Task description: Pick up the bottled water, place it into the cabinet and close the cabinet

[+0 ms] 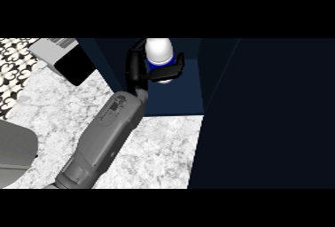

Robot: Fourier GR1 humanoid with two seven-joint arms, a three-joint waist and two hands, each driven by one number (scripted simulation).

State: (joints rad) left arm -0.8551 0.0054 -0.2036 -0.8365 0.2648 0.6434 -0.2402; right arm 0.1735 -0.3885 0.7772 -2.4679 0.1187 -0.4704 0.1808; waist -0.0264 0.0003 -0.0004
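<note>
The bottled water (159,51), white with a blue label, is inside the open dark blue cabinet (180,99), over its shelf near the left wall. My left hand (138,66) is shut on it: black fingers (167,71) wrap across the label and hide the bottle's lower part. The grey forearm (104,133) runs up from the lower left across the counter into the cabinet. The cabinet door (268,115) stands open as a large dark panel filling the right side. My right hand does not show.
A white appliance with a black side (65,60) stands at the top left, beside a patterned tile wall (13,57). The marble counter (163,146) lies in front of the cabinet. A grey rounded shape (13,148) sits at the left edge.
</note>
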